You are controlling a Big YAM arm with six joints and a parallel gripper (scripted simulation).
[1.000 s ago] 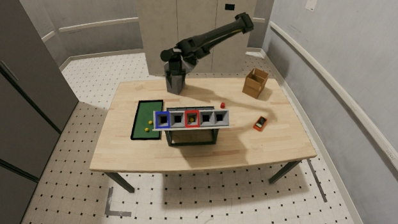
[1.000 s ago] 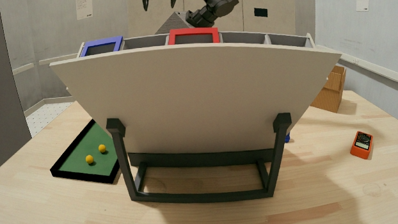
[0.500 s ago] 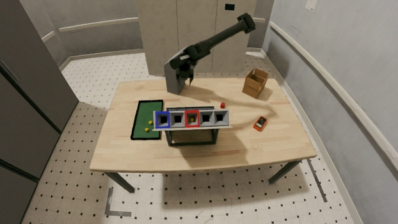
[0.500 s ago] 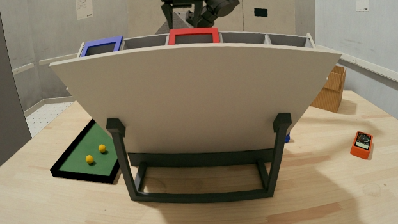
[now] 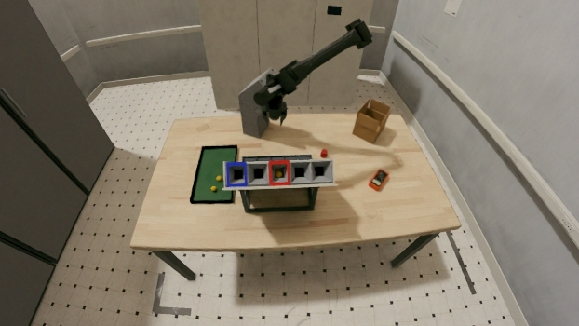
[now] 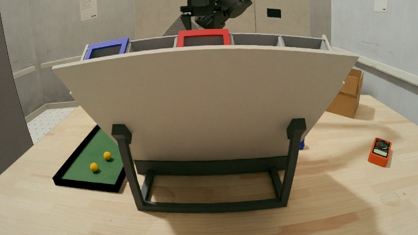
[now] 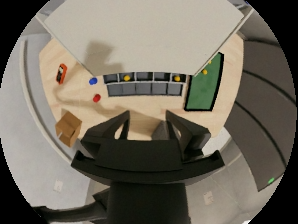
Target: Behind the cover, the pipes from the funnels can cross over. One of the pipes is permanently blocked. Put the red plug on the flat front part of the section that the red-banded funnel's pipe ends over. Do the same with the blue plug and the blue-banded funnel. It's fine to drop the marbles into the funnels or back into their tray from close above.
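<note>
The funnel rack (image 5: 279,173) stands mid-table with a blue-banded funnel (image 5: 235,174) at its left end and a red-banded funnel (image 5: 279,173) in the middle. A yellow marble (image 5: 278,173) lies in the red-banded funnel. The pale cover (image 6: 205,101) hides the pipes. The red plug (image 5: 324,152) stands on the table behind the rack's right part, and the blue plug (image 7: 93,82) (image 6: 302,145) is near it. My gripper (image 5: 278,116) hangs high behind the rack, open and empty. In the wrist view my gripper (image 7: 147,113) looks down on the row of sections (image 7: 145,84); small yellow spots show there.
A green tray (image 5: 214,174) left of the rack holds two yellow marbles (image 5: 219,177) (image 5: 213,188). A grey block (image 5: 253,109) stands at the back beside the gripper. A cardboard box (image 5: 370,120) is at the back right. An orange device (image 5: 379,179) lies to the right.
</note>
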